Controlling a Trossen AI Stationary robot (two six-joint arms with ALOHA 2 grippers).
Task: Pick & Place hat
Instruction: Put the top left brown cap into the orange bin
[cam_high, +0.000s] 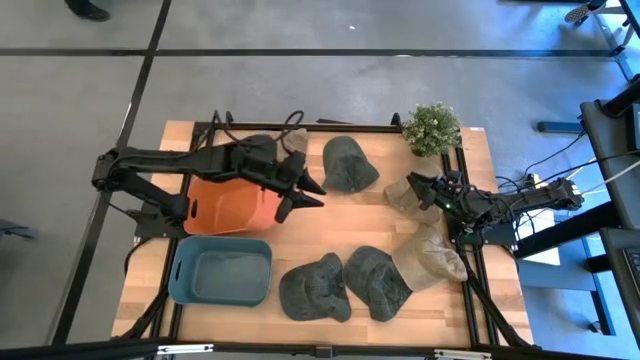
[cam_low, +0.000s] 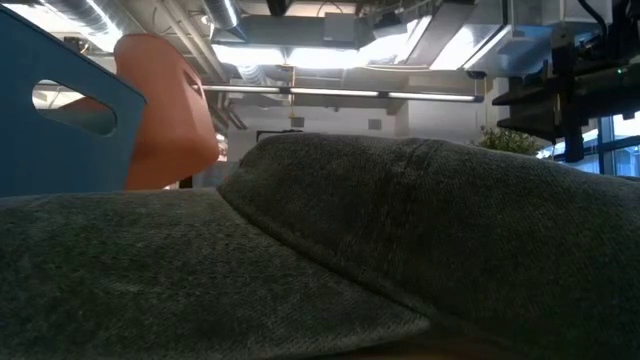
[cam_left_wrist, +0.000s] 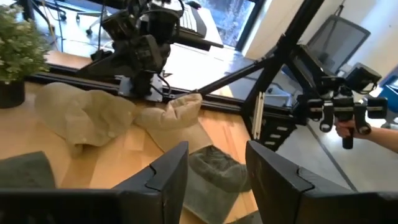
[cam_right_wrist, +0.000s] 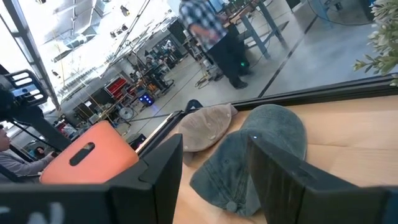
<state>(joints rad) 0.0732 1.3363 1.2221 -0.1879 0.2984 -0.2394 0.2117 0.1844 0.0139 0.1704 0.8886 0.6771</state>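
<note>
A: The left hand (cam_high: 305, 190) is seen raised over the counter (cam_high: 470, 300) beside the orange bin (cam_high: 225, 208), fingers (cam_left_wrist: 165, 174) parted and nothing between them.

B: And the right hand (cam_high: 418, 186)?

A: It is held raised at the far right of the counter, just by the tan hat (cam_high: 402, 196) near the plant (cam_high: 432, 127). Its fingers (cam_right_wrist: 158, 165) are spread apart too, with nothing caught in them.

B: Where are the hats placed?

A: Several are scattered. A green hat (cam_high: 348, 163) lies just beyond the left hand, toward the counter's far edge. Two more green ones (cam_high: 345, 285) are side by side near the front, next to the blue bin (cam_high: 222, 272). A second tan hat (cam_high: 428, 256) is laid at the right. Which one is meant cannot be told from the task.

B: How would one be handled?

A: The hats are judged light and soft: the cloth is shown slumped and creased, so a crown would likely fold under a pinch. The brim, or a gathered ridge of the crown, is thought the better hold. Slipping is judged unlikely on such fabric, though a thin pinch could pull free.
</note>
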